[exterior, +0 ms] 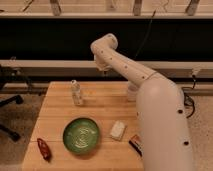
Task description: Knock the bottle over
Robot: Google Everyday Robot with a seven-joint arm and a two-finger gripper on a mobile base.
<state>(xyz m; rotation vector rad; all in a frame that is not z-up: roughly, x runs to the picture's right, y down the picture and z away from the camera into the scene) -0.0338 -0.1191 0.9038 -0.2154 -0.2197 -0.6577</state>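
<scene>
The bottle (76,92) is small, slim and clear, with a whitish cap. It stands upright on the wooden table (102,107) near its back left. My gripper (104,71) hangs at the end of the white arm, above the table's back edge. It is to the right of the bottle, higher than its cap, and apart from it.
A green bowl (81,135) sits at the front of the table, with a white packet (118,130) to its right. A red object (44,149) lies at the front left corner. A dark packet (135,143) and a translucent cup (132,93) are partly hidden by my arm.
</scene>
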